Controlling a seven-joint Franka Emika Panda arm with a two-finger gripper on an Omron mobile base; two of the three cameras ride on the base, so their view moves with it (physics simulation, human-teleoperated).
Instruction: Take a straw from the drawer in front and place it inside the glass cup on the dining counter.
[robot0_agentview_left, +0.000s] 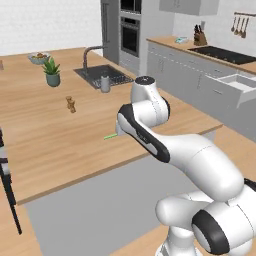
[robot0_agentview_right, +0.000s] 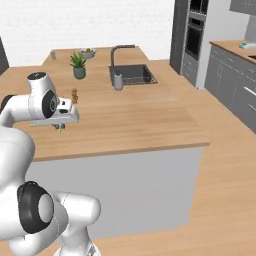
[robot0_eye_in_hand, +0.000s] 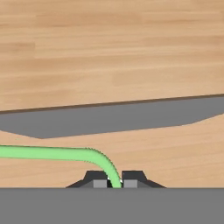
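My gripper (robot0_eye_in_hand: 116, 183) is shut on the thin light green straw (robot0_eye_in_hand: 52, 153), which bends up from between the fingertips and runs off to the left in the hand view. From the left base camera the straw (robot0_agentview_left: 110, 136) pokes out beside my wrist, over the floor short of the dining counter's front edge. From the other side the gripper (robot0_agentview_right: 60, 127) hangs over the floor in front of the counter. The glass cup (robot0_agentview_left: 105, 84) stands upright next to the sink (robot0_agentview_left: 102, 74), well beyond the hand; the cup (robot0_agentview_right: 118, 81) is apart from the straw. The drawer (robot0_agentview_left: 240, 85) stands pulled out at the far right.
A potted plant (robot0_agentview_left: 52, 73), a fruit bowl (robot0_agentview_left: 39, 57) and a small brown figure (robot0_agentview_left: 71, 104) stand on the island. A tap (robot0_agentview_left: 90, 52) arches over the sink. The stovetop counter (robot0_agentview_left: 222, 54) runs along the right wall.
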